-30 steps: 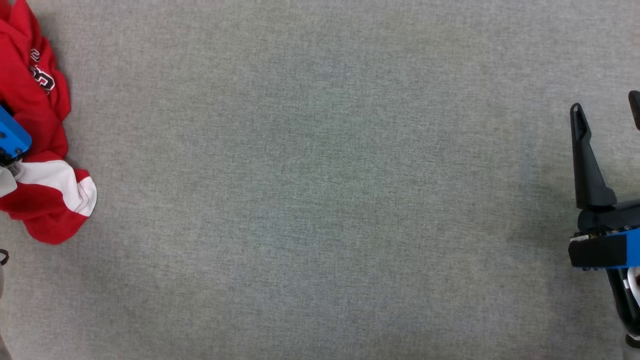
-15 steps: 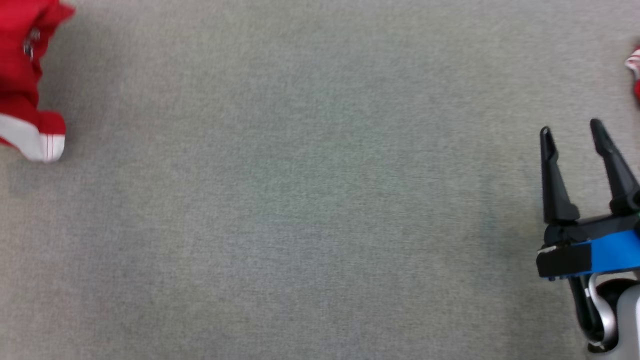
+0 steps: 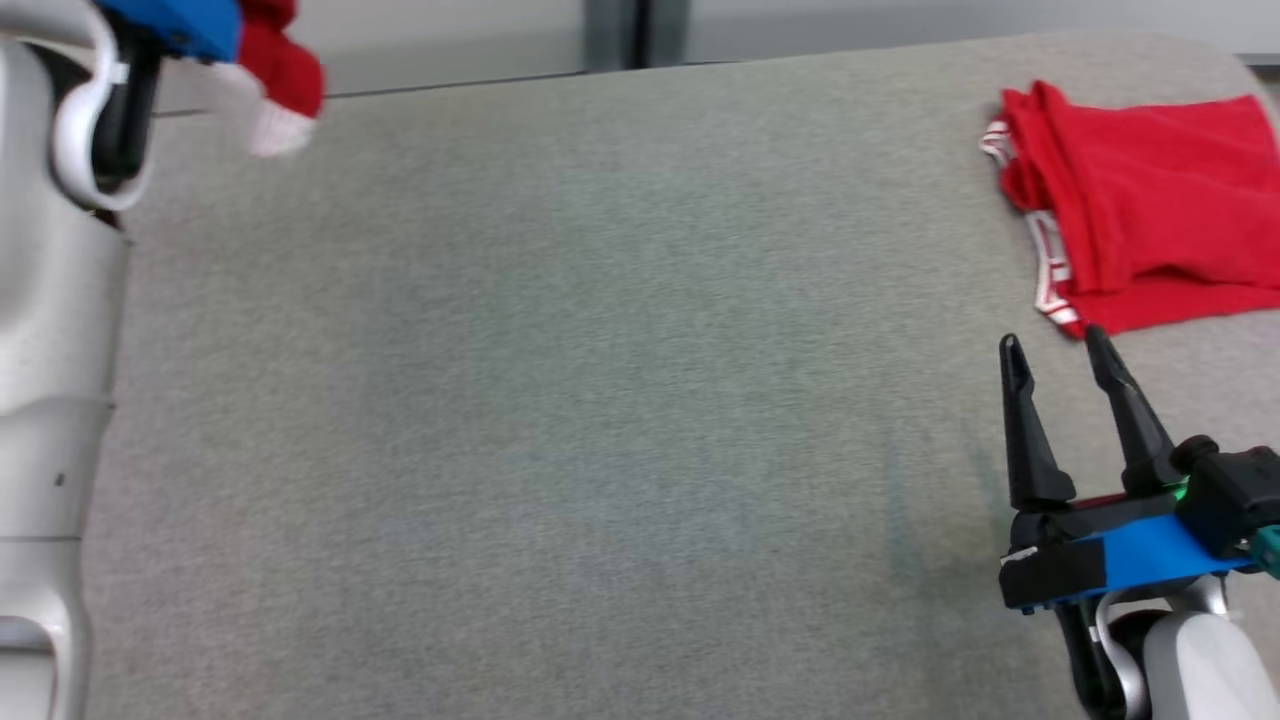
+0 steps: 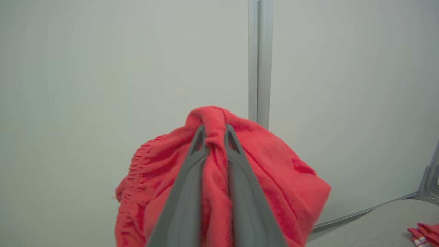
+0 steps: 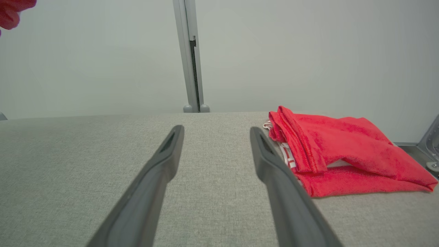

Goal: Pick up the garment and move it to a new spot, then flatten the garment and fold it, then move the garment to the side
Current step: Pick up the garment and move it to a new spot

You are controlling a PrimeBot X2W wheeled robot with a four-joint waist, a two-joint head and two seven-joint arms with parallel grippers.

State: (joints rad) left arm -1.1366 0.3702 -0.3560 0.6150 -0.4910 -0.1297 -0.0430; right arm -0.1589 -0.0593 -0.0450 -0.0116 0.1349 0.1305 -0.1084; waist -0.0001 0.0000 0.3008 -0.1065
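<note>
The left gripper (image 4: 214, 132) is clamped on a fold of the red garment (image 4: 267, 178), its two fingers drawn nearly together with cloth pinched between them. It holds the garment up in the air, clear of the grey bench (image 3: 560, 380), in front of the pale wall and close to the vertical post (image 4: 260, 58). In the head view the garment hangs at the top left, a red bunch ending in a white cuff (image 3: 275, 130) that points down toward the bench's far edge. The cloth is gathered into a lump with its creases running along the fingers, so its long axis cannot be told, and it is too blurred to read any print. The right gripper (image 3: 1053, 342) hovers low over the bench with fingers spread apart and nothing between them. Just beyond it a second red garment (image 3: 1150, 190) lies folded, with red-and-white striped trim along its left edge.
</note>
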